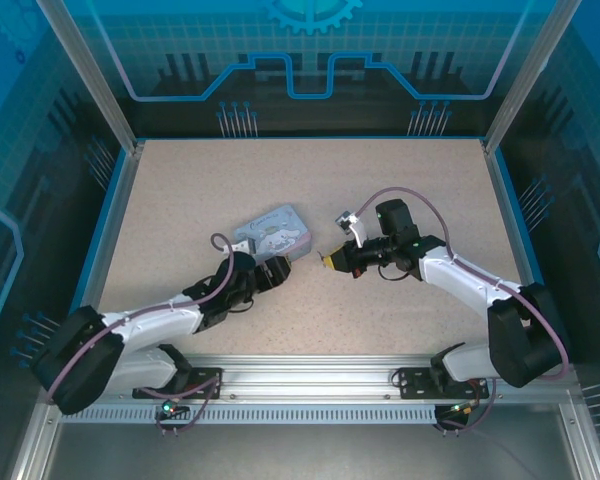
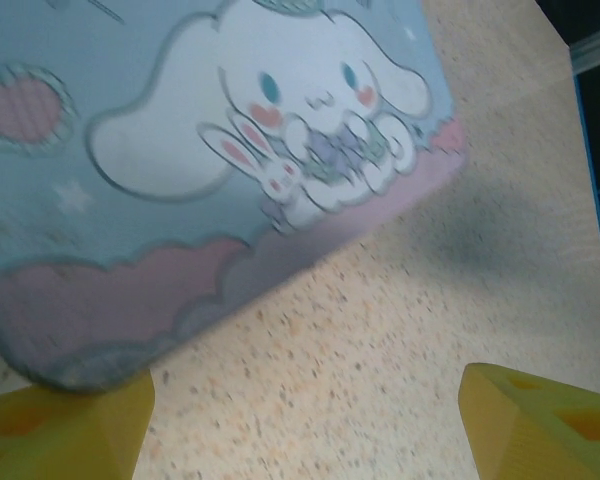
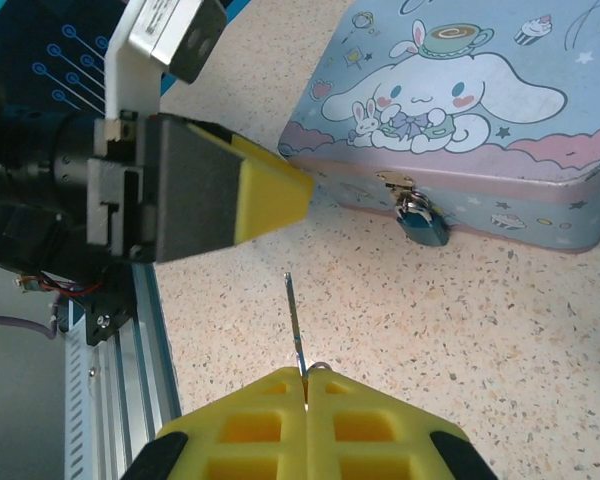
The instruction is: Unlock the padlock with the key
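1. Key (image 3: 294,320): a thin, stiff sliver of shiny silver metal, likely very light and slick. The right gripper (image 3: 306,388) has its fingers pressed together on the bow end, and the blade juts forward over the surface (image 3: 480,330).
2. Hold on the key: pinching the flat bow looks like the right place. With so narrow a grip, though, the blade could probably pivot or slip if its tip meets the lock off-axis.
3. Padlock (image 3: 424,225): small and grey-teal, it hangs from the hasp (image 3: 398,183) on the front wall of the tin (image 3: 500,150). Its body sits low against the surface, ahead of the key tip and clear of it. I cannot tell where the keyhole faces.
4. Padlock handling: it looks hard, smooth and free to swing on its shackle. It would likely swivel away from a pushing key unless steadied, best by the flat sides of its body.
5. Left gripper (image 2: 308,385): its fingers are spread wide with nothing between them, and it is just beside the tin's near edge.
6. Tin: it looks glossy and probably light, so it may slide on the surface when pushed and would then need bracing.
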Motion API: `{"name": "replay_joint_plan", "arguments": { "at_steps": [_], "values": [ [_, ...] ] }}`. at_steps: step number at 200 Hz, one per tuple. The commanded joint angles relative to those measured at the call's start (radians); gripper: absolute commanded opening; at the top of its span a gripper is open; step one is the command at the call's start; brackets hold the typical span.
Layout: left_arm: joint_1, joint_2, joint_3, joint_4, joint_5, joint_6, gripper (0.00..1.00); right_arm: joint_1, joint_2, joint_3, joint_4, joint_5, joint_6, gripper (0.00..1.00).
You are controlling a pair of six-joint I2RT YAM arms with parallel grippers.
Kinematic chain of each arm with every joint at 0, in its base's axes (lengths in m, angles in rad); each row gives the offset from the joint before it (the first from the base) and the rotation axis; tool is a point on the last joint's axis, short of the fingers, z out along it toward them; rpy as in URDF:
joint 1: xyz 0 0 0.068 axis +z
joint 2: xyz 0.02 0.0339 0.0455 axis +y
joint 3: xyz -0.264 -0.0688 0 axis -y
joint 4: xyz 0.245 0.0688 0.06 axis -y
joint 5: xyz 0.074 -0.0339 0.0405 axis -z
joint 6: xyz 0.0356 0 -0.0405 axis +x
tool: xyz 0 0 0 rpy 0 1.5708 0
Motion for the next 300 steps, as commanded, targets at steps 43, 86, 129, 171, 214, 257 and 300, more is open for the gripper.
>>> {"name": "replay_joint_plan", "arguments": {
  "at_steps": [43,86,129,171,214,257,300],
  "values": [
    [0.111,0.094,-0.003,0.187,0.076,0.058,0.84,0.002,-0.013,0.009,-0.035,0.012,-0.028,0.01],
    [0.135,0.143,0.036,0.203,0.121,0.095,0.84,0.003,-0.003,0.018,-0.030,0.019,-0.018,0.01],
    [0.134,0.151,0.006,0.258,0.146,0.097,0.84,0.011,0.019,0.037,0.005,0.020,0.020,0.01],
    [0.133,0.163,-0.031,0.302,0.163,0.059,0.83,0.010,0.111,0.082,0.050,0.002,0.081,0.01],
    [0.133,0.183,-0.053,0.328,0.162,0.038,0.83,0.023,0.253,0.201,0.082,-0.030,0.146,0.01],
    [0.132,0.199,-0.061,0.341,0.151,0.027,0.83,0.054,0.384,0.316,0.083,-0.021,0.182,0.00],
    [0.133,0.201,-0.070,0.345,0.146,0.023,0.83,0.080,0.495,0.421,0.069,-0.012,0.218,0.01]
  ]
}}
